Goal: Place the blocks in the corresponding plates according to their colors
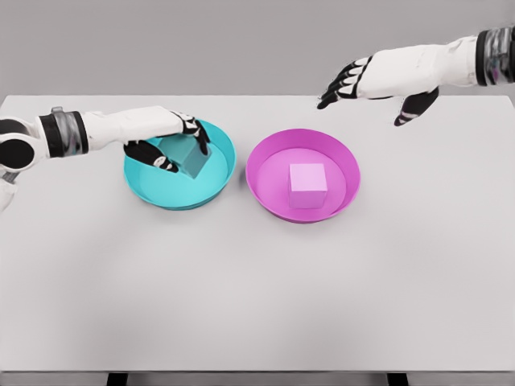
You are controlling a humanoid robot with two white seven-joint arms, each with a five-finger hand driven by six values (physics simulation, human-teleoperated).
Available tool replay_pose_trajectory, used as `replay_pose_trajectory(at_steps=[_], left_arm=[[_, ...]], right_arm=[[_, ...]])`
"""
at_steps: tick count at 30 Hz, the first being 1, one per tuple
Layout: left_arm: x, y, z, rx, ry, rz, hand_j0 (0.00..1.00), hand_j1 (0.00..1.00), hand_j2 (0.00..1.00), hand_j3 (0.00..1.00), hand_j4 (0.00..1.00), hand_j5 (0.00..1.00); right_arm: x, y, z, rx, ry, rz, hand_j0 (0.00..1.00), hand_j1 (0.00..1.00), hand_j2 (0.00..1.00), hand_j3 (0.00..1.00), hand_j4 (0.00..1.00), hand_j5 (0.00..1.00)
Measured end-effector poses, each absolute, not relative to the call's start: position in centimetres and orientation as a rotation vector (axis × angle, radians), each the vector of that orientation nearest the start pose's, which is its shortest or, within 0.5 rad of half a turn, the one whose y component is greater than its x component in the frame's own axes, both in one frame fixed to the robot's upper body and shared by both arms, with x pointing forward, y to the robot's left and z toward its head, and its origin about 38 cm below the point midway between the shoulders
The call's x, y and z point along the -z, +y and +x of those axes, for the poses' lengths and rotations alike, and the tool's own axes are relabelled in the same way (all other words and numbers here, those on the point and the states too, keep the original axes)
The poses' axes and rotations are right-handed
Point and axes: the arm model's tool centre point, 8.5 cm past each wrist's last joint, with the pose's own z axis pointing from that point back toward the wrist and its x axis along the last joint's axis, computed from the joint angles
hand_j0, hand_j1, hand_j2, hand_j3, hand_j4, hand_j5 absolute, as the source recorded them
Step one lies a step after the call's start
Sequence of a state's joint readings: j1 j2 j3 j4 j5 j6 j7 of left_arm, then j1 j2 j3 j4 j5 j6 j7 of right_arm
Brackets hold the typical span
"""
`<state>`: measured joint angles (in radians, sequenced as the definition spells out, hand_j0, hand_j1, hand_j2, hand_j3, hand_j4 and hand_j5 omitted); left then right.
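two plates, one teal plate [217,183] and one magenta plate [265,173], two blocks, one teal block [189,157] and one pink block [307,185], one block per plate, one table [257,297], two white arms, two hands, left hand [165,141], right hand [370,84]

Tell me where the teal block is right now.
In the head view the teal block sits inside the teal plate, left of the pink plate, with the left hand wrapped around it.
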<state>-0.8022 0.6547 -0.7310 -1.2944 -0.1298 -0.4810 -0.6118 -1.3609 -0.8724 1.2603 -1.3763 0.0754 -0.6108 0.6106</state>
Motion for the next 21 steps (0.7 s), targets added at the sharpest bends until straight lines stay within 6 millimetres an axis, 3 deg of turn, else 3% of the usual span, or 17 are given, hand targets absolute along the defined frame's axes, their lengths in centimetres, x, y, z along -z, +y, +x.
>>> replay_pose_trajectory(at_steps=[2,6,13,16,18,21], left_arm=[[-21.8,25.0,48.1,1.850,-1.490,0.132,0.58,0.58,0.58,0.58,0.58,0.58],[-20.7,25.4,48.8,1.810,-1.466,0.125,0.58,0.58,0.58,0.58,0.58,0.58],[-19.1,26.4,49.7,1.751,-1.422,0.120,0.61,0.61,0.61,0.61,0.61,0.61],[-18.8,26.5,49.9,1.742,-1.412,0.118,0.79,0.79,0.79,0.79,0.79,0.79],[-18.7,26.6,49.9,1.738,-1.409,0.118,0.90,0.90,0.90,0.90,0.90,0.90],[-18.7,26.7,49.9,1.736,-1.409,0.119,0.98,0.98,0.98,0.98,0.98,0.98]], right_arm=[[-32.6,-27.3,46.6,3.100,1.742,0.443,1.00,1.00,1.00,1.00,1.00,1.00],[-32.2,-29.4,46.0,3.136,1.770,0.458,1.00,1.00,1.00,1.00,1.00,1.00],[-32.3,-30.3,45.8,3.147,1.780,0.479,1.00,1.00,1.00,1.00,1.00,1.00],[-32.3,-30.7,45.9,3.154,1.795,0.480,1.00,1.00,1.00,1.00,1.00,1.00],[-32.5,-32.0,45.9,3.171,1.823,0.507,1.00,1.00,1.00,1.00,1.00,1.00],[-33.5,-33.9,46.3,3.173,1.878,0.588,1.00,1.00,1.00,1.00,1.00,1.00]])
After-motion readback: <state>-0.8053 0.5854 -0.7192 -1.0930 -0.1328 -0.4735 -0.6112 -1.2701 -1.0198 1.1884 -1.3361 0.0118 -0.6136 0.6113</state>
